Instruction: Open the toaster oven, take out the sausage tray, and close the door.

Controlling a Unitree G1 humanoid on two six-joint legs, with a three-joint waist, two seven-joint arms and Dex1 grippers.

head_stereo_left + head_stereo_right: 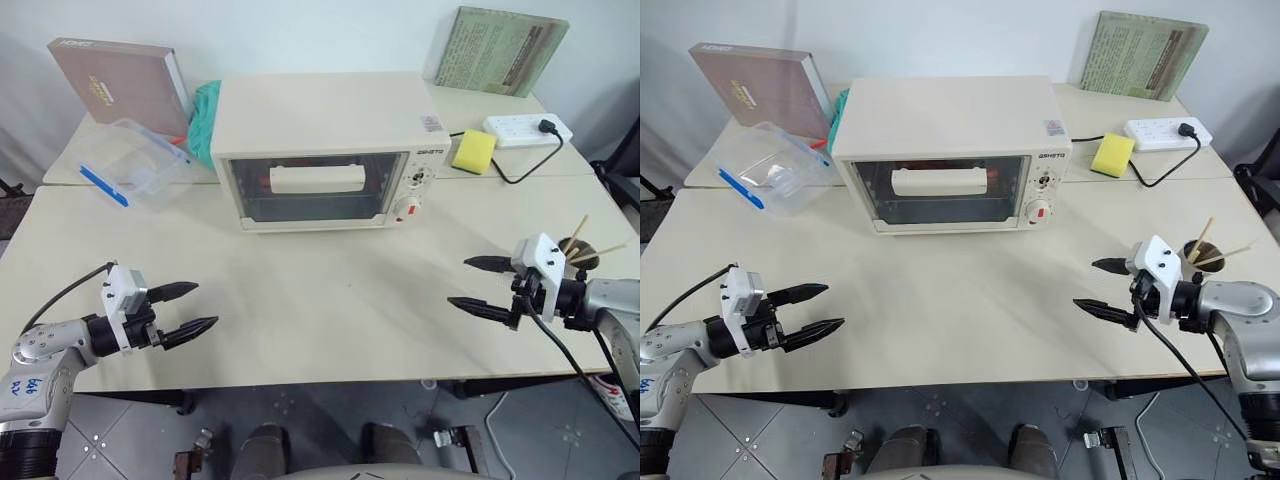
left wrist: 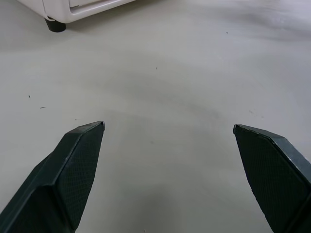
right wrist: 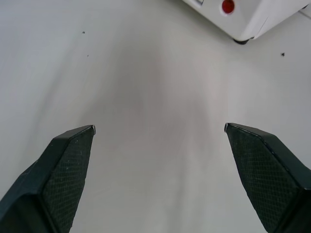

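The cream-white toaster oven (image 1: 325, 115) stands at the back middle of the table. Its glass door (image 1: 305, 200) is shut, with the bar handle (image 1: 317, 179) across the window. The sausage tray is inside, mostly hidden; a bit of red (image 1: 987, 178) shows behind the glass beside the handle. My left gripper (image 1: 207, 305) hovers open near the table's front left, empty and pointing toward the middle. At the front right, my right gripper (image 1: 457, 282) is also open and empty, pointing left. Both are well short of the oven; its foot (image 2: 55, 25) and red dial (image 3: 227, 6) show in the wrist views.
A clear plastic box with blue clips (image 1: 135, 165), a brown book (image 1: 120, 85) and a green cloth (image 1: 205, 120) sit left of the oven. A yellow sponge (image 1: 473, 150) and power strip (image 1: 527, 130) lie to its right. A cup of sticks (image 1: 580, 252) stands by my right wrist.
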